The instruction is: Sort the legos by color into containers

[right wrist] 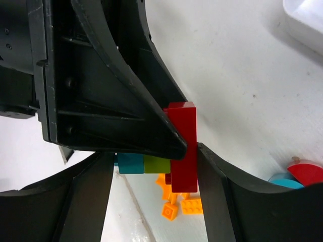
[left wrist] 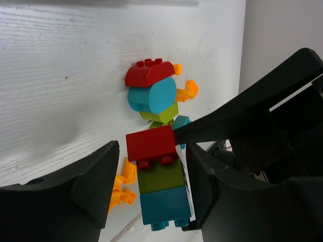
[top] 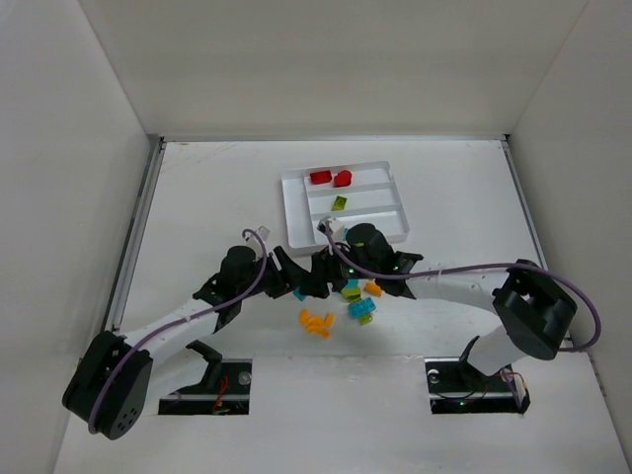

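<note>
Legos stack (left wrist: 159,177) (red, green, teal), pinched in right gripper (right wrist: 155,169), left gripper (left wrist: 151,169) ajar

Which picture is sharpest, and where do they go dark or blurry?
Top view: sharp, evenly lit, soft shadows under the arms. Left wrist view: brick stack crisp; left end effector fingers black, featureless. Right wrist view: right end effector fingers dark; orange bricks behind slightly soft.

Top camera is looking down from high behind over the whole worktop (top: 197,197). Both wrist cameras are peering close-up between their own jaws, facing each other, both catching the brick stack (left wrist: 159,184).
</note>
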Tool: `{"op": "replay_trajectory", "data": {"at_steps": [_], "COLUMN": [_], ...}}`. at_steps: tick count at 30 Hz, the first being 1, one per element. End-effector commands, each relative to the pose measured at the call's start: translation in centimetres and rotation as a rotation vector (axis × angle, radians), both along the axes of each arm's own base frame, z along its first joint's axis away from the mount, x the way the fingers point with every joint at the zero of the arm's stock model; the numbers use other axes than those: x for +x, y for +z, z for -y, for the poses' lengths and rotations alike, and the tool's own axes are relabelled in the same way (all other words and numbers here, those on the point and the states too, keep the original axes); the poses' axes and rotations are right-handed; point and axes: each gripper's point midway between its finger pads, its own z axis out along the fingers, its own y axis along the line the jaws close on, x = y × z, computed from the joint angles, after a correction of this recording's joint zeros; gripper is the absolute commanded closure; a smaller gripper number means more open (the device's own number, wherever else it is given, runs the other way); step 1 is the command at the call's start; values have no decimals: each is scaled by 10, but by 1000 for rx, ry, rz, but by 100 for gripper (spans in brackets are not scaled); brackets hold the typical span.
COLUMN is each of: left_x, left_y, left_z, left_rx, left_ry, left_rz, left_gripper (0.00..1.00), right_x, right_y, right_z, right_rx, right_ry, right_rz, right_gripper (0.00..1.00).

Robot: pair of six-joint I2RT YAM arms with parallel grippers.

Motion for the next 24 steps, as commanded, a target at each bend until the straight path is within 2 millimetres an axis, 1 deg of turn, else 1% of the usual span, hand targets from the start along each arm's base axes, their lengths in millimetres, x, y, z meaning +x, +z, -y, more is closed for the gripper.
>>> {"op": "replay_trajectory", "data": {"at_steps": [1, 4, 10, 15, 18, 21, 24], "left_x": [6, 5, 2, -6, -8, -8, -3], "left_y": [23, 23, 25, 20, 19, 19, 24], "left_z": [16, 19, 24, 33, 37, 37, 34], "left_rx": [-49, -49, -51, -45, -39, -39, -47], "left_ry": [-46, -55, -73, -117, -132, -132, -112], "left_rz": [55, 55, 55, 31, 27, 30, 47], "left_gripper": [48, 50, 57, 60, 65, 76, 82], "right_x": [5, 6, 8, 11, 12, 13, 15], "right_y": [12, 11, 11, 9, 8, 6, 6], "right_z": [-11, -12, -14, -14, -13, -12, -10], "right_rx": [57, 55, 63, 65, 60, 56, 51], "right_ry": [20, 16, 13, 4, -4, -7, -24], "right_rz": [41, 42, 46, 55, 57, 59, 73], "right_gripper": [38, 38, 38, 38, 38, 38, 32]}}
